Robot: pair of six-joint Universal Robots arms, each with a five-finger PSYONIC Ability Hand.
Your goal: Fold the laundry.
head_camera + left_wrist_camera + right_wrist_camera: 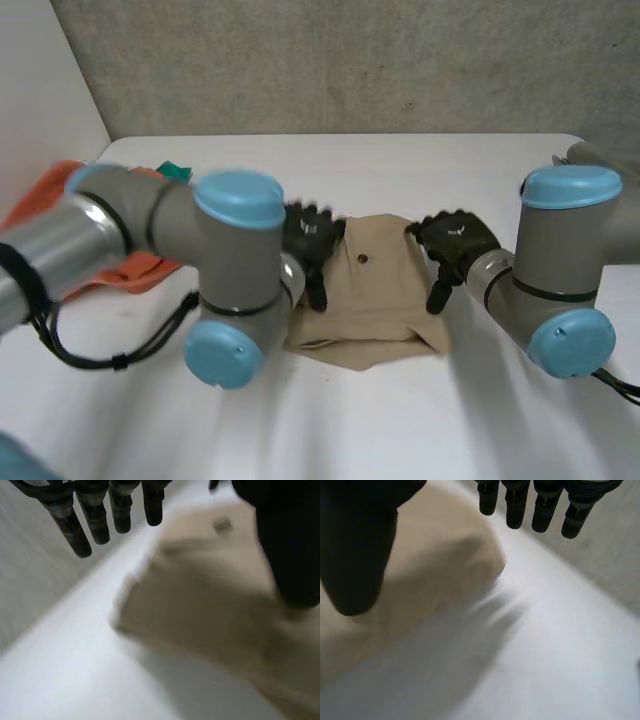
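A folded beige garment with a small dark button lies in the middle of the white table. My left hand hovers over its left edge, fingers straight and open. My right hand hovers over its right edge, open as well. In the left wrist view the straight fingers hang above the beige garment and hold nothing. Under the straight fingers in the right wrist view, the edge of the beige garment lies free on the table.
An orange cloth and a bit of green cloth lie at the table's left side, behind my left arm. A grey wall runs along the far edge of the table.
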